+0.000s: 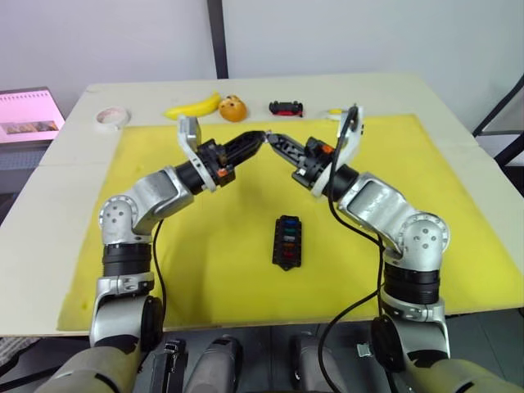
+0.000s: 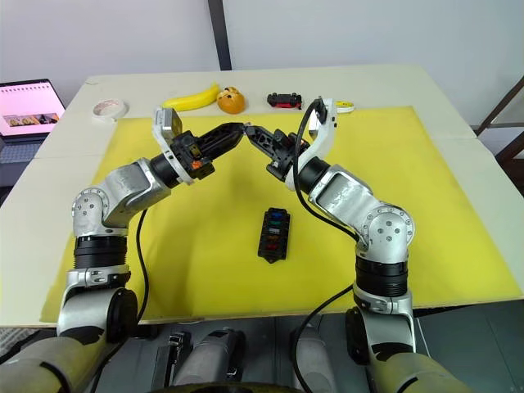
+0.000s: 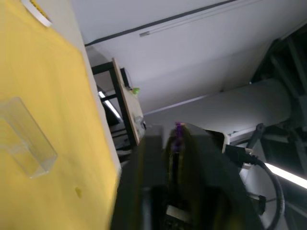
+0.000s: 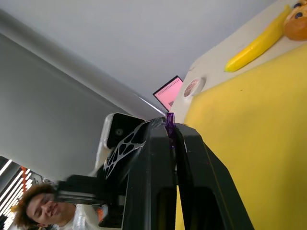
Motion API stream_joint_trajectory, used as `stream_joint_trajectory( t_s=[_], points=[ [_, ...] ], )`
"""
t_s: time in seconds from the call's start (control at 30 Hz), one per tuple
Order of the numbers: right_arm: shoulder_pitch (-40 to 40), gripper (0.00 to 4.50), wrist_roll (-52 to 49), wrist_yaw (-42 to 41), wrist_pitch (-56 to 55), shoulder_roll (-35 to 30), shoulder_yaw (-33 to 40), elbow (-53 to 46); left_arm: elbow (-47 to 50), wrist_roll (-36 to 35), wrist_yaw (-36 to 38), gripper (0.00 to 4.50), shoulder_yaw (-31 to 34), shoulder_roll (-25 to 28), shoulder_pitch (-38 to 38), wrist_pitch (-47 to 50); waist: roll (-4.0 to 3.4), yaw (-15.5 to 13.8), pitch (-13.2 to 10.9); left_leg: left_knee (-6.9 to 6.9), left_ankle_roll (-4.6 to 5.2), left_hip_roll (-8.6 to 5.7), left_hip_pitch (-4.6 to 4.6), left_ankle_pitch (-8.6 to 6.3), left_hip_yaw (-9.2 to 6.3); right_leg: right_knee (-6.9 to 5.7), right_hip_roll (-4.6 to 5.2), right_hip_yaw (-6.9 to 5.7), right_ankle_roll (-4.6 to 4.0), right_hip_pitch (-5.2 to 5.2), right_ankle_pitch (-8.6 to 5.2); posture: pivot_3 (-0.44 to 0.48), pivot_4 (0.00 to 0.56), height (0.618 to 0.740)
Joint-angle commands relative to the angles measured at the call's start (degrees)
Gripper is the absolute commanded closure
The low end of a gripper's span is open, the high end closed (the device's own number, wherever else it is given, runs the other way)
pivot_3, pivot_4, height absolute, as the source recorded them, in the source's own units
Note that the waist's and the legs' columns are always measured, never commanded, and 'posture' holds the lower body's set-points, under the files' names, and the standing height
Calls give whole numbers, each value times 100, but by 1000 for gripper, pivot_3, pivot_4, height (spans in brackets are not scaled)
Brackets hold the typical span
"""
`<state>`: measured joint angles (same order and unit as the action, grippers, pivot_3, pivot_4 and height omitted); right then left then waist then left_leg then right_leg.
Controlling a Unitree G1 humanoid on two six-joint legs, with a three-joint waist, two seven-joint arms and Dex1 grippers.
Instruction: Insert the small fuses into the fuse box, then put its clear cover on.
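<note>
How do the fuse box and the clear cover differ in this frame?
The fuse box is opaque black with coloured fuses seated in its slots; the clear cover is transparent and empty, the yellow mat showing through it. The fuse box lies near the mat's middle, in front of both grippers; the cover lies apart from it, not yet fitted. Both are small rectangular pieces resting on the mat.

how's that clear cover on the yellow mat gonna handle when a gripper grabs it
The clear cover looks like a thin hollow shell, so probably very light and easily shoved across the yellow mat. Its smooth glossy walls may slip between the fingers. Squeezed hard, it might flex or crack.
</note>
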<state>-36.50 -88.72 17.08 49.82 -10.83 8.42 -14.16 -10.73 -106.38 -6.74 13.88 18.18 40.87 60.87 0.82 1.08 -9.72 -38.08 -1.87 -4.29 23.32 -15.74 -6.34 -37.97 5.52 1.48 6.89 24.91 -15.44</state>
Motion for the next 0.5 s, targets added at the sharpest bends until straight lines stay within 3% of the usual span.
stream_joint_trajectory(
  t_s=[0.03,0.17,0.27,0.37,0.5],
  points=[
    [-188,4500,-456,23,-20,-224,159,-202,371,696,985,1980,-123,645,-51,472,-2,15,-2,2,0,0,0,0,0,0,0,0,0,0,0,0,150,740],
    [-240,4500,-657,-509,602,-1313,135,-350,954,2192,2782,63,-680,1669,-40,581,-11,1,-7,10,1,1,2,0,2,8,-7,-2,-2,1,-1,0,150,740],
    [-381,4500,-275,-1467,1202,-2335,-54,-461,1622,3593,4478,63,-1405,2324,-114,-97,-21,-14,-14,11,6,-1,3,-2,4,33,-9,-5,-2,-13,-1,0,150,740],
    [-461,4500,96,-2078,1332,-2756,-220,-466,1726,4331,5368,63,-1724,2515,-159,-551,-20,-10,-13,13,38,7,-4,-20,6,50,-16,-6,-2,-29,-1,0,150,740],
    [-565,4500,2073,-4277,1044,-4026,-1242,-914,1983,6491,6905,63,-2801,2913,-399,-2603,-31,-10,-21,14,43,13,-2,-23,9,60,-16,-7,-2,-27,-1,0,150,740]
  ],
)
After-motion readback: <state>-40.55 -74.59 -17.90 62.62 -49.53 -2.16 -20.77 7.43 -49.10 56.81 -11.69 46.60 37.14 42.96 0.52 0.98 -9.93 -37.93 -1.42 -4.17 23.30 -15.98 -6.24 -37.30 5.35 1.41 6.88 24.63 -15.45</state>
